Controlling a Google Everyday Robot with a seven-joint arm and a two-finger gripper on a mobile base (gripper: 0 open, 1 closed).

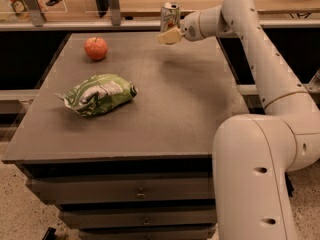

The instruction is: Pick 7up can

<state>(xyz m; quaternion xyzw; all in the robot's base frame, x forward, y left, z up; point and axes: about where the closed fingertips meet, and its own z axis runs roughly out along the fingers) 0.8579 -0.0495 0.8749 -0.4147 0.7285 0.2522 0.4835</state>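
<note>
Claw (169, 30) grips 7up can (170, 14) at table's (175, 114) far edge.

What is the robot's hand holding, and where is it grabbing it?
The gripper holds the 7up can by its lower part, near the table's far edge.

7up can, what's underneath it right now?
The gripper grips the 7up can low, covering its base. Below is the far edge of the table; contact can't be seen.
</note>
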